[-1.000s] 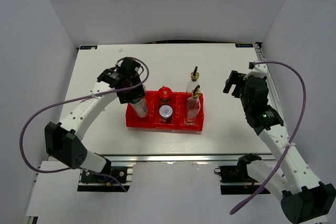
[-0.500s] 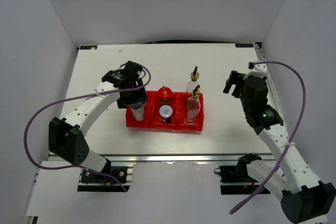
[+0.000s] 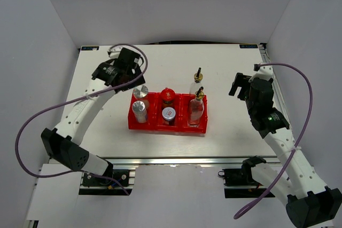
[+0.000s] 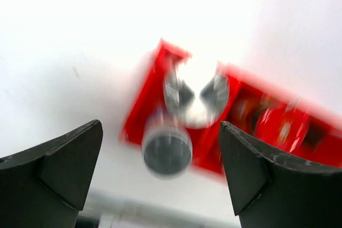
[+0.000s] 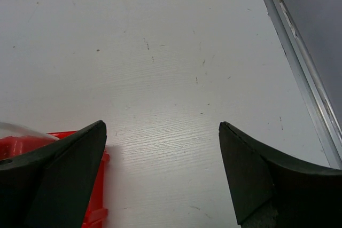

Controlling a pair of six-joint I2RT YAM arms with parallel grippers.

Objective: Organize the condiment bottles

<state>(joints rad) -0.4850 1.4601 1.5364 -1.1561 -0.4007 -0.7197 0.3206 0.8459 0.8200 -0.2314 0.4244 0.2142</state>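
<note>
Gaping wide, left pincer [image 4: 160, 125] grips nothing — right pincer [image 5: 160, 126] likewise.

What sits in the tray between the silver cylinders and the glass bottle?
In the top view, the red-lidded jar and silver-lidded jar, both in the middle compartment.

Left arm [image 3: 85, 108]: is stretched forward and is bent at the elbow.
Left tool [image 3: 131, 80]: is spread wide; nothing is gripped.
Right arm [image 3: 278, 137]: is raised at the right side.
Right tool [image 3: 238, 85]: is spread wide; nothing is gripped.
</note>
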